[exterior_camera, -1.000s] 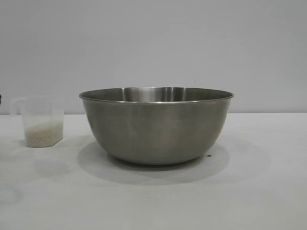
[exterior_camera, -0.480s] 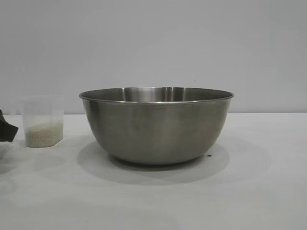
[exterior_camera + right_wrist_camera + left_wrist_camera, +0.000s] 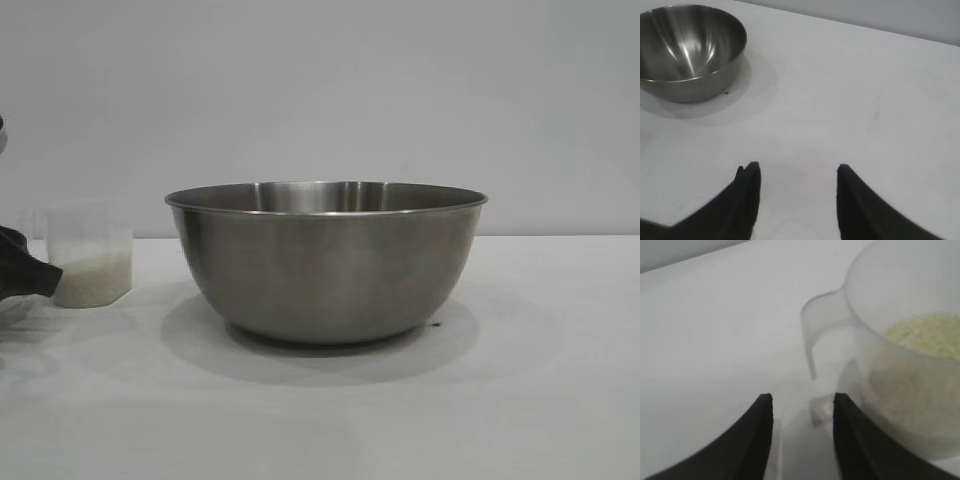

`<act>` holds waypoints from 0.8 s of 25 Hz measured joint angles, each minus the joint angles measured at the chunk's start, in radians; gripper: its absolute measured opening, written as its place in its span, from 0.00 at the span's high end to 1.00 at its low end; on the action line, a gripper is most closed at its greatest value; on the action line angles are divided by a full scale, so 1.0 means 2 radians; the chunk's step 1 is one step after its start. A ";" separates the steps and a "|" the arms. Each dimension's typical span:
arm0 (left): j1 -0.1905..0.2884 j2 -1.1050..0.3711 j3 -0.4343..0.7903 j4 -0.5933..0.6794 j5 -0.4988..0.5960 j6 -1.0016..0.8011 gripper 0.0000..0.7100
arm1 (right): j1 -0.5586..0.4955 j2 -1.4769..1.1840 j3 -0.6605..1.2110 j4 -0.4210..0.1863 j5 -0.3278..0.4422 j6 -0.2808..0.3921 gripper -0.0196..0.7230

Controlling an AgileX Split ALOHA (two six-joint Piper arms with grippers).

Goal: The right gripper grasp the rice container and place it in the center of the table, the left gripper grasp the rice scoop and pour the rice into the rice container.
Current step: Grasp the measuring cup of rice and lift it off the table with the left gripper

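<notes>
The rice container point(image 3: 326, 262) stood in the middle of the exterior frame on the white desk point(image 3: 520, 400), upright and empty as far as its inner wall showed. At the left of that frame, well apart from it, stood the rice scoop point(image 3: 90, 252), upright, with the rice point(image 3: 95, 281) filling its lower part. Nothing lay between the two; a tiny dark speck sat on the desk by the container's lower right.

The left gripper point(image 3: 28, 272) reached in from the left edge of the exterior frame, its dark tip just beside the scoop's left side. In the left wrist view its fingers point(image 3: 757, 440) stood partly spread and empty, with the scoop's handle point(image 3: 812, 335) just ahead of the gap and not between them; contact could not be told.

The right gripper point(image 3: 796, 172) hung over bare desk in the lower part of its wrist view, moderately spread and holding nothing, with the container at the upper left, well apart.

Open desk ran across the foreground and to the right of the container, and the back edge met a plain wall.
</notes>
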 joint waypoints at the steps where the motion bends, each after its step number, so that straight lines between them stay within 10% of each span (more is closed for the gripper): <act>1: 0.000 0.000 -0.001 0.000 0.000 0.000 0.68 | 0.000 0.000 0.000 0.000 0.000 0.000 0.52; 20: 0.000 -0.008 -0.004 -0.001 0.000 0.000 0.68 | 0.000 0.000 0.000 0.000 0.000 0.000 0.52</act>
